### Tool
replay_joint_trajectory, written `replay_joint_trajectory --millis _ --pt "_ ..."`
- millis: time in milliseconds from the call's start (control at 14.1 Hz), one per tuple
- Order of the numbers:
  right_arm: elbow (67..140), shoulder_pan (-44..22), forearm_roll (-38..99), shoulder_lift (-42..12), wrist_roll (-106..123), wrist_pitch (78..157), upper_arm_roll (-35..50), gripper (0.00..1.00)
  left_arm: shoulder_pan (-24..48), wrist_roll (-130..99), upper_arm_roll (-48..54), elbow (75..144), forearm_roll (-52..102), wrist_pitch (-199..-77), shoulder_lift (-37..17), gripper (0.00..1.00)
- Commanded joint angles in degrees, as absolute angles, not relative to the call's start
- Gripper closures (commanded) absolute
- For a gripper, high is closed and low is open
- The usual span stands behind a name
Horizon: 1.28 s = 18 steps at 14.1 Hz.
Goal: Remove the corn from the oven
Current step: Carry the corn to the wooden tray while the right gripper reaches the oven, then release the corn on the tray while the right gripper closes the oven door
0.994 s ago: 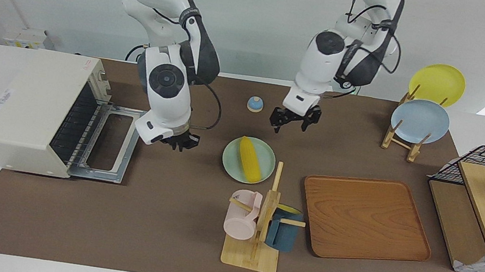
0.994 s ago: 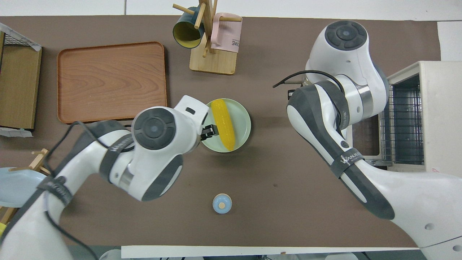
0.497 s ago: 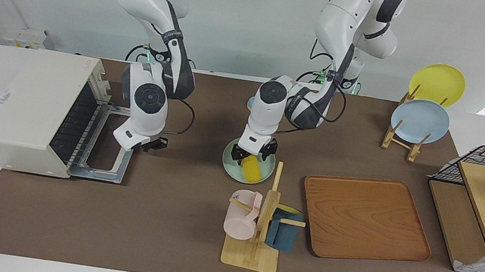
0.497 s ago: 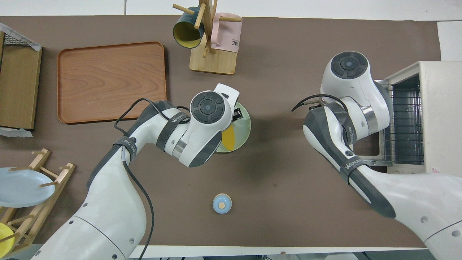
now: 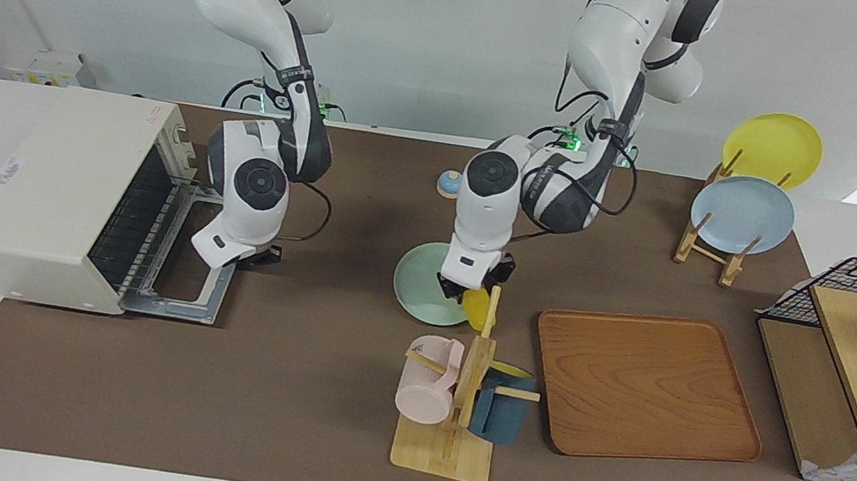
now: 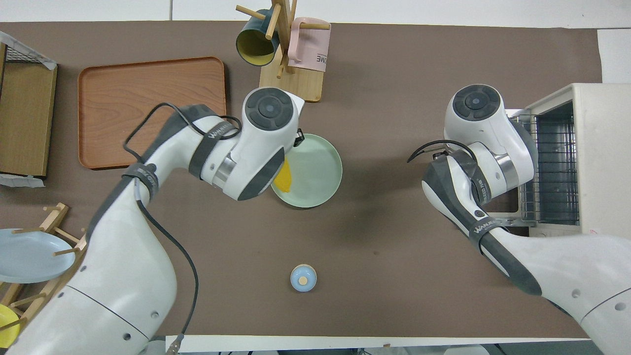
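The oven (image 5: pixel 57 197) stands at the right arm's end of the table, its door dropped open, with the right gripper (image 5: pixel 259 254) just in front of that door; whether its fingers are parted cannot be told. Well away toward the left arm's end, the left gripper (image 5: pixel 463 289) clasps the corn (image 5: pixel 476 308) over the rim of a pale green plate (image 5: pixel 421 290).
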<state>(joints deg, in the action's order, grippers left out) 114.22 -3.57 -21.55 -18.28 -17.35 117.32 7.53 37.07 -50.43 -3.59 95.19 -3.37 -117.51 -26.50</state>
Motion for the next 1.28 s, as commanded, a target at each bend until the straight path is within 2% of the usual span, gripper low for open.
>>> replay_joint_trajectory --millis 0,284,355,426,497,639,852,923,994,1065,1136,1207 --pt "113.7 -2.3 -26.0 -17.8 -15.5 114.9 8.0 1.0 26.1 -38.1 -3.1 93.3 -4.0 -118.8 -28.7 1.0" --pt "106.4 -0.8 -25.7 -16.8 -5.9 106.0 8.0 0.99 16.4 -26.3 -2.7 93.4 -3.9 -126.9 -30.7 0.97" --pt "106.3 0.5 -25.2 -15.0 -4.6 105.4 8.1 0.99 16.2 -24.2 -2.7 93.6 -3.6 -127.3 -30.6 0.48" --pt "106.6 1.7 -25.0 -13.5 -2.7 104.9 8.1 0.99 16.4 -23.6 -3.0 93.3 -4.0 -126.7 -30.3 0.05" --pt "106.6 3.0 -24.3 -11.8 0.1 103.7 8.1 0.98 16.2 -23.7 -3.2 93.4 -4.0 -126.1 -29.3 0.0" --pt "106.5 5.7 -21.7 -9.2 4.5 102.7 8.1 0.97 14.0 -22.7 -5.8 93.2 -4.0 -118.0 -21.1 0.0" --pt "106.3 8.9 -17.7 -6.2 8.5 100.5 8.1 0.9 10.9 -13.5 -6.5 93.3 -4.2 -102.1 -9.0 0.0" --pt "106.3 9.6 -16.5 -5.5 9.0 100.2 8.1 0.82 10.1 -11.6 -6.7 93.3 -4.3 -97.7 -6.4 0.0" --pt "106.0 9.9 -15.0 -4.4 9.1 99.2 8.1 0.57 9.5 -8.4 -6.7 93.3 -4.3 -92.9 -3.3 0.0" --pt "105.6 10.2 -13.0 -3.0 9.1 98.5 8.0 0.23 8.9 -4.1 -6.7 93.3 -4.2 -89.9 -1.1 0.0" --pt "104.9 10.6 -10.1 -1.2 9.1 97.9 7.9 0.0 8.4 -2.0 -6.8 93.3 -4.1 -87.6 0.7 0.0" --pt "103.5 11.2 -7.3 0.2 9.1 96.3 7.9 0.0 7.9 -1.5 -6.7 93.3 -4.0 -86.5 1.6 0.0"
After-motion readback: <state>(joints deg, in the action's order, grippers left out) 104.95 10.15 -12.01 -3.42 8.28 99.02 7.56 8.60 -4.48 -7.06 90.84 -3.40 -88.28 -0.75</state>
